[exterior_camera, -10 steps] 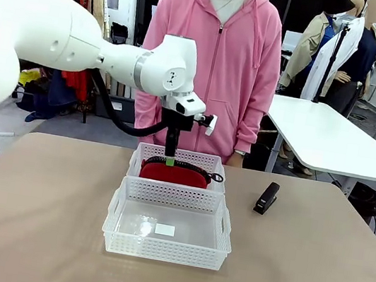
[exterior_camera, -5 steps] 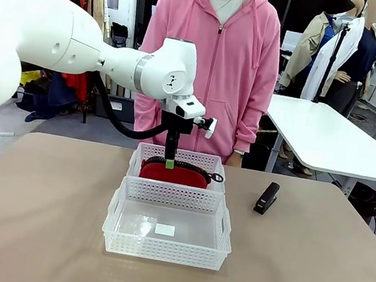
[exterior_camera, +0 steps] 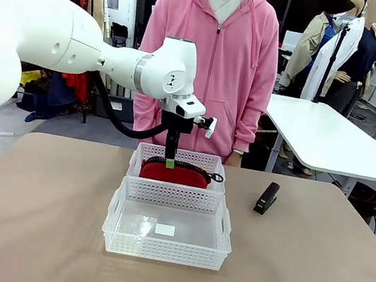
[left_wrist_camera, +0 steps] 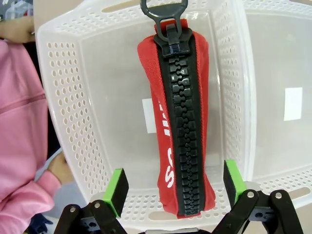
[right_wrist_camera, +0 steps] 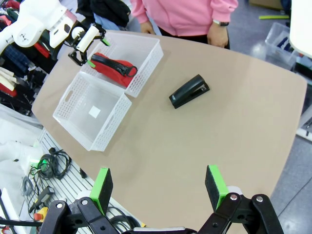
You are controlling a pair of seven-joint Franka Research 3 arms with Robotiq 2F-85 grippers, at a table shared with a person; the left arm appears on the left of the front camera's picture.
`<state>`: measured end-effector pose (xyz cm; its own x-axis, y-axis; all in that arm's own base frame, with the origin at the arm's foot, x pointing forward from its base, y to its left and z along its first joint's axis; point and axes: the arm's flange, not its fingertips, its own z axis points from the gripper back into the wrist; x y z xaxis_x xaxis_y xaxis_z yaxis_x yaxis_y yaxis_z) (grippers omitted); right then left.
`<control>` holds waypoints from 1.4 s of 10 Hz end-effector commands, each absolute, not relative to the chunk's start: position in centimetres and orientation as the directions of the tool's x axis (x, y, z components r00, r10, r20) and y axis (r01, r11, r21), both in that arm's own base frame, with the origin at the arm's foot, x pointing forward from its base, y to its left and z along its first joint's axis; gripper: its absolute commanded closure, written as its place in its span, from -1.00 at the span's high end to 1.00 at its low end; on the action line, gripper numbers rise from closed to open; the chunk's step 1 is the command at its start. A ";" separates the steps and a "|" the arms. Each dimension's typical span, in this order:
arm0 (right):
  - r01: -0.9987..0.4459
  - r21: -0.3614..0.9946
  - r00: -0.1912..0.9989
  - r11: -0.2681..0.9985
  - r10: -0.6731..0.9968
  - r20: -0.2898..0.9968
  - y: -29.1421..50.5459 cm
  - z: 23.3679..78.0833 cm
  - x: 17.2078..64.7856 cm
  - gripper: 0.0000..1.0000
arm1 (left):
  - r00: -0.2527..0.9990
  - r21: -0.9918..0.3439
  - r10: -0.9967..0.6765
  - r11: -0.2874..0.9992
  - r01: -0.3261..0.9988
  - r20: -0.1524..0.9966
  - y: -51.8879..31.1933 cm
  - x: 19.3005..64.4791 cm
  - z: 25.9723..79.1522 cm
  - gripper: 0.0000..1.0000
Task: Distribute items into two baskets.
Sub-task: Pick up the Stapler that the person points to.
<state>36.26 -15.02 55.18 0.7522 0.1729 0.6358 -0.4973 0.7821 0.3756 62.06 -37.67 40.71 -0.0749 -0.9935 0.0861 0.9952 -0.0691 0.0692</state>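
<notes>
Pouch (exterior_camera: 174,174) sits in the far basket (exterior_camera: 192,158), left gripper (left_wrist_camera: 173,175) hovering spread over it, so the stapler (exterior_camera: 266,198) on the table (exterior_camera: 33,217) looks next for the spread right gripper (right_wrist_camera: 158,187), bound for the near basket (exterior_camera: 163,250).

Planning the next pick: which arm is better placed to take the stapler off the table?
Likely the right: the stapler lies on that side, and the right pincer hangs open above the table. The left pincer is over the red pouch.
</notes>
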 end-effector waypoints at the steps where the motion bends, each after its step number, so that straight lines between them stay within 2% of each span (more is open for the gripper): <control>1: -0.503 0.373 0.744 0.780 0.171 0.646 -14.9 55.3 36.4 1.00 | -0.075 0.074 -0.993 -0.068 0.995 0.087 -37.7 62.1 41.1 1.00; 4: -0.503 0.373 0.744 0.780 0.171 0.646 -14.9 55.3 36.4 1.00 | -0.075 0.069 -0.993 -0.069 0.995 0.086 -37.7 62.1 40.7 1.00; 7: -0.503 0.373 0.744 0.780 0.171 0.646 -14.9 55.3 36.4 1.00 | 0.152 0.080 -0.986 0.157 0.984 0.067 -29.7 62.3 47.7 1.00; 9: -0.503 0.373 0.744 0.780 0.171 0.646 -14.9 55.3 36.4 1.00 | 0.270 0.059 -0.957 0.277 0.959 0.104 -24.2 63.1 50.9 1.00; 11: -0.503 0.373 0.744 0.780 0.171 0.646 -14.9 55.3 36.4 1.00 | 0.392 0.033 -0.897 0.406 0.913 0.203 -17.7 62.6 52.6 1.00; 14: -0.503 0.373 0.744 0.780 0.171 0.646 -14.9 55.3 36.4 1.00 | 0.521 -0.005 -0.777 0.555 0.832 0.352 -9.6 57.3 53.0 1.00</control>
<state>36.27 -15.01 55.16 0.7527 0.1734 0.6351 -0.4970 0.7823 0.3754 61.95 -10.88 54.52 0.5096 -0.8123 0.2837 0.8495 0.5273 -0.0164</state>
